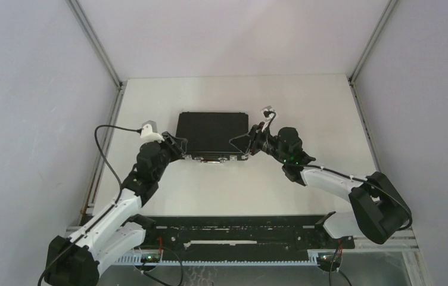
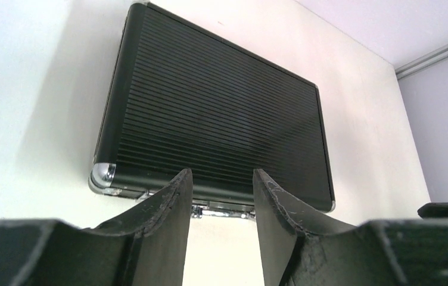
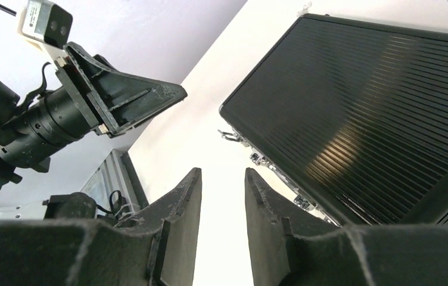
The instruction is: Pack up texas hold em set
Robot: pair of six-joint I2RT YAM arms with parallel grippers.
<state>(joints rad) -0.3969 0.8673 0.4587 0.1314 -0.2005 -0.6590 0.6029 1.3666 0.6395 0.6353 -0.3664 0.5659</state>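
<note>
Fingers (image 2: 171, 205) of the left gripper (image 2: 218, 179) stand apart with nothing between them, and the right gripper (image 3: 223, 176) is likewise parted and empty. The case (image 1: 212, 132) lies flat and closed in the middle of the table (image 1: 305, 107). Its long axis runs left to right, and the long side with the silver latches (image 1: 211, 158) faces the arm bases. No chips, cards or discs are in view, so they are probably already inside, and what is left looks like fastening or moving the case. From the top view the two grippers flank the near side, the left at the near-left corner and the right at the near-right corner. Both are very close to the case, but I cannot tell whether either touches it. In the left wrist view the case sits straight ahead of the fingers, with a piece of latch hardware framed in the gap between them. In the right wrist view the case lies ahead and off to the right, and the fingers point along its latch side towards the other gripper. The left arm therefore seems better lined up for the latches, while the right would have to swing in towards the case.
</note>
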